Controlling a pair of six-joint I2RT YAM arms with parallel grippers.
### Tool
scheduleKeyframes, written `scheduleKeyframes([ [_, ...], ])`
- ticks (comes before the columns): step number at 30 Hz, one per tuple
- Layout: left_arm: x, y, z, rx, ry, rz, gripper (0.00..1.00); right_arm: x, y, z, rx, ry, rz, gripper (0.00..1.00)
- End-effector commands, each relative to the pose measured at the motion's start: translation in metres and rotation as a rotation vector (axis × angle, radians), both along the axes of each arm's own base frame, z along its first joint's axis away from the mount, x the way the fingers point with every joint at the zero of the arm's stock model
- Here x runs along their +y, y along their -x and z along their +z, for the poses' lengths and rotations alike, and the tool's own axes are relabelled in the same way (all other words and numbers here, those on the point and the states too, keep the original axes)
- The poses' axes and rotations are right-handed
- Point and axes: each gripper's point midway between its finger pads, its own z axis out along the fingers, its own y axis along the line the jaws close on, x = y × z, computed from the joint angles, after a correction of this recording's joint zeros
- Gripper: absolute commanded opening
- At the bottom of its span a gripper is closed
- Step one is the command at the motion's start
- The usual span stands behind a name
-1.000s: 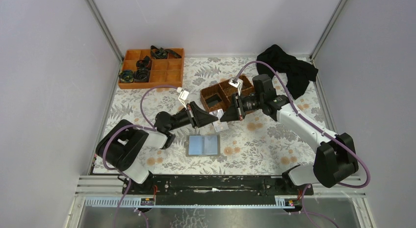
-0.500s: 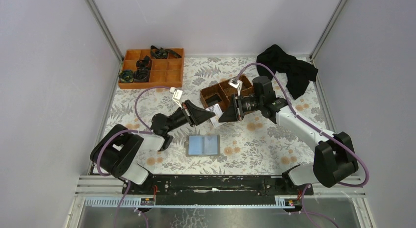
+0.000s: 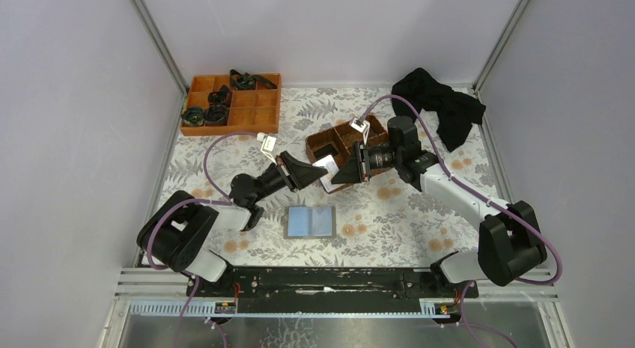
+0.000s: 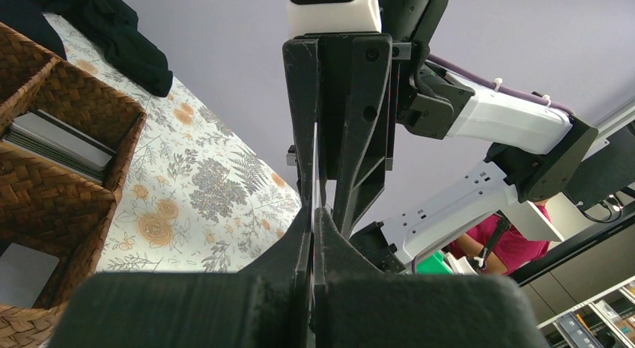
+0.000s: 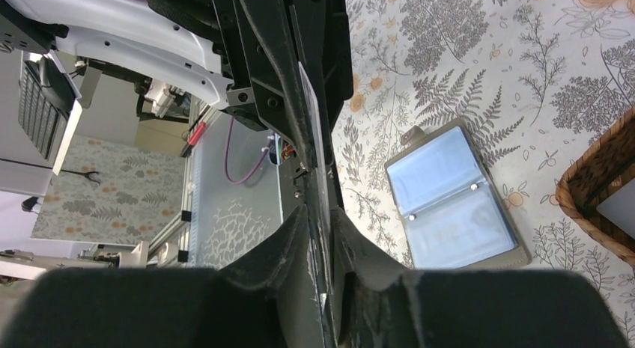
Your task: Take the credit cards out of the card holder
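Note:
The card holder [image 3: 309,221] lies open and flat on the flowered cloth, two pale blue panels up; it also shows in the right wrist view [image 5: 449,197]. My left gripper [image 3: 316,174] and right gripper [image 3: 338,174] meet tip to tip behind it, near the wicker basket [image 3: 352,132]. The left is shut and the right is closing on one pale credit card [image 3: 327,168] held on edge between them. The card shows as a thin line in the left wrist view [image 4: 317,168] and in the right wrist view [image 5: 313,108]. Other cards [image 4: 56,141] lie in the basket.
An orange divided tray [image 3: 254,116] with dark coiled items stands at the back left. A black cloth [image 3: 442,107] lies at the back right. The basket's corner [image 5: 591,185] is close beside the card holder.
The left gripper, shut on the card, has shifted a little back towards the basket. The card holder has not moved.

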Motion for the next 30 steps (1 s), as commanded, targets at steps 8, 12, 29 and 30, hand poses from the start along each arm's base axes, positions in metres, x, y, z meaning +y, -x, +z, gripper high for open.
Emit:
scheduleKeyframes([
  [8, 0.001, 0.006, 0.009, -0.079, 0.014, -0.003, 0.0, 0.005, -0.003, 0.029, -0.102, -0.06, 0.007, 0.04],
  [12, 0.001, 0.004, 0.005, -0.063, 0.011, -0.001, 0.0, 0.004, -0.007, 0.029, -0.123, -0.047, -0.019, 0.0],
  [29, 0.027, -0.007, -0.079, 0.175, -0.107, 0.081, 0.37, -0.155, -0.145, -0.078, -0.169, 1.043, -0.631, 0.0],
  [30, 0.026, -0.007, -0.077, 0.165, -0.108, 0.075, 0.37, -0.165, -0.147, -0.092, -0.154, 1.118, -0.636, 0.0],
])
